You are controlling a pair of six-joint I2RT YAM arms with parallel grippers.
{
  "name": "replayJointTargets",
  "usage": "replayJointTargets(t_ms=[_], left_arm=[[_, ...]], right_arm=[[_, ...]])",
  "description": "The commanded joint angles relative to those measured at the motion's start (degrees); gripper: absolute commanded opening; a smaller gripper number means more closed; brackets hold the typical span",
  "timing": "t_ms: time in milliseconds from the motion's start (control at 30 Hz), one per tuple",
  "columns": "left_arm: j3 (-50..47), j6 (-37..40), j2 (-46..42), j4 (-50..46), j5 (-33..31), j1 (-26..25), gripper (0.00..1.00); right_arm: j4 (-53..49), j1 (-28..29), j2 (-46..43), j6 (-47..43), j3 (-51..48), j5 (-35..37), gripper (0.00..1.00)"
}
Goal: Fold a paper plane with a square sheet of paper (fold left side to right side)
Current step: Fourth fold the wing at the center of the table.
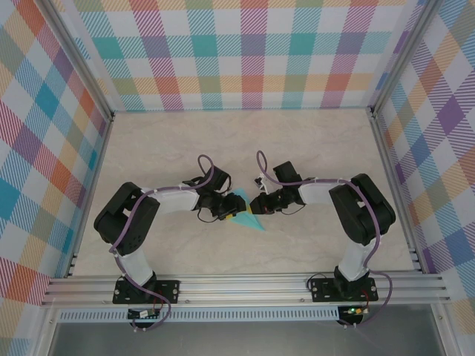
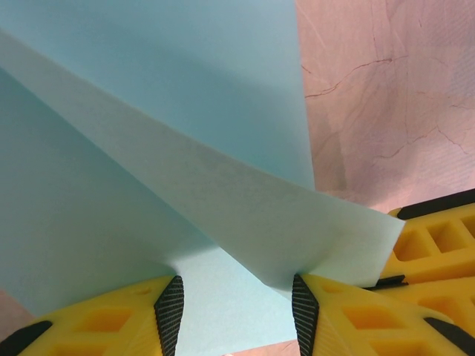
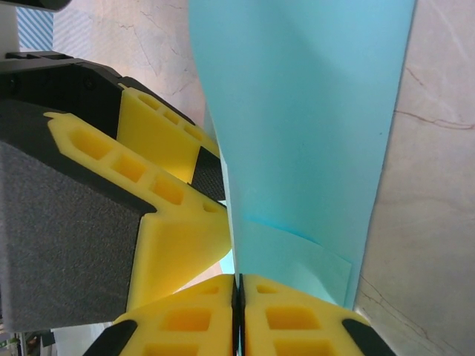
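Note:
The teal sheet of paper [image 1: 251, 221] lies mid-table between both arms, showing as a pointed, folded shape. In the left wrist view the paper [image 2: 148, 89] spreads under my left gripper [image 2: 237, 297], whose jaws stand open with their tips resting on it. A raised flap [image 2: 245, 215] crosses in front of the right fingertip [image 2: 303, 308]. In the right wrist view my right gripper [image 3: 237, 285] is shut on the paper's edge, and the sheet [image 3: 312, 133] rises on edge from the seam. My left gripper [image 1: 223, 211] and right gripper [image 1: 257, 207] nearly touch.
The pale marbled tabletop [image 1: 312, 148] is walled by checked panels at the back and sides. An aluminium rail [image 1: 245, 285] runs along the near edge. The left gripper's yellow fingers [image 3: 159, 144] sit close beside the right one.

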Motion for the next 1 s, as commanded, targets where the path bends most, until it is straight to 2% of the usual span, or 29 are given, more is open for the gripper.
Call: replayJointTargets(t_ms=[0,400,967], left_arm=[[0.2,0.9,-0.3,-3.7,-2.4,-0.1,0.46],[0.0,0.9,-0.3,-3.8,-2.5,0.0,0.46],[0.1,1.0,-0.4,-4.2,-2.7,0.0,0.46]], right_arm=[[2.0,-0.5,0.8,0.4,0.9,-3.2,0.08],[1.8,-3.1,4.1,0.1,0.6,-7.3,0.08],[-4.3,-3.5,7.8,-2.3,4.0,-4.8,0.1]])
